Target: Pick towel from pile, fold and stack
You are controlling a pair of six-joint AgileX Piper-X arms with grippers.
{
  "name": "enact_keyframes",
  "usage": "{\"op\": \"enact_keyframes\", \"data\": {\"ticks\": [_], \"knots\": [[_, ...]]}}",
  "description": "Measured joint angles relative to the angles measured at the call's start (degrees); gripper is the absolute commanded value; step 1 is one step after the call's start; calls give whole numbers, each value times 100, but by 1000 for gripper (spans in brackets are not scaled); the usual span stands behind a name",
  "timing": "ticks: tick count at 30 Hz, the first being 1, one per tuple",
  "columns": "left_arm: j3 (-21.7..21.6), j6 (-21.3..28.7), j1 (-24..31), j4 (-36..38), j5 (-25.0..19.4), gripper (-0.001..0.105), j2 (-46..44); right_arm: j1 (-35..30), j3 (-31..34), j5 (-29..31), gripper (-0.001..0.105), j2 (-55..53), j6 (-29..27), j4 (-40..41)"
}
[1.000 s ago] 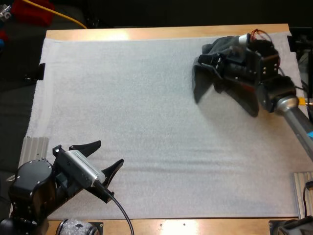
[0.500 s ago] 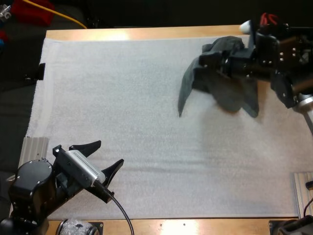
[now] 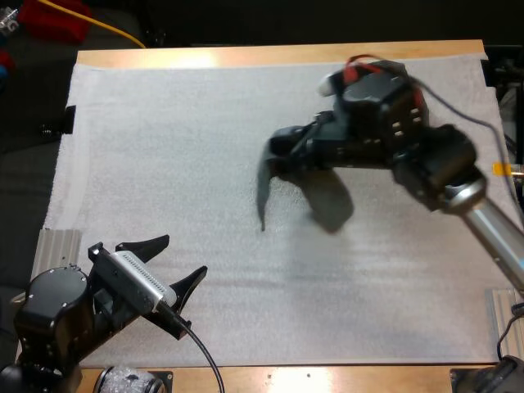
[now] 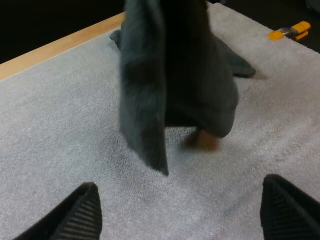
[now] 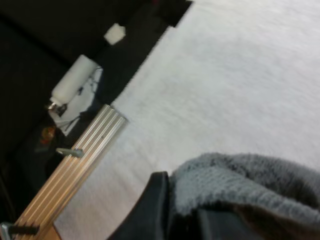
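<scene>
Right gripper (image 3: 285, 152): clamped on the dark grey-green towel (image 3: 264, 190), reaching over the middle of the white mat (image 3: 164, 147). In the right wrist view one black finger (image 5: 150, 210) presses against the plush cloth, which bulges over and beside it. The other finger is hidden by the fabric. The towel hangs from the grip as a long narrow fold that tapers to a point low over the mat. In the high view a wider dark lobe of the towel hangs just beside the fold, under the arm. In the left wrist view the same towel shows as a tall drooping fold with a wider lobe behind it. Whether the lowest corner touches the mat cannot be told. Left gripper (image 3: 187, 255): at the near left corner of the mat, well apart from the towel, its fingers spread wide and holding nothing. The left wrist view shows its two ribbed fingertips (image 4: 80, 215) standing far apart, with bare mat between them and the towel hanging beyond. A ribbed metal rail (image 5: 75, 175) runs along the mat's edge in the right wrist view, and a like rail sits at the mat's left side in the high view. The mat covers most of the wooden table (image 3: 246, 56) — a strip of wood shows along the far side.
</scene>
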Motion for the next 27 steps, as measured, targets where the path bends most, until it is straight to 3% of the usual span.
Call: {"op": "enact_keyframes", "data": {"ticks": [6, 14, 18, 27], "knots": [[0, 0, 0, 0, 0, 64, 0, 162, 0, 323, 2, 202, 11, -443], [0, 0, 0, 133, 0, 64, 0, 170, 14, 490, 2, 392, -679, 1109], [0, 0, 0, 138, 0, 64, 0, 170, 421, 595, 2, 393, -970, 1638], [0, 0, 0, 138, 0, 64, 0, 170, 1721, 936, 2, 393, -1012, 1757]]}}
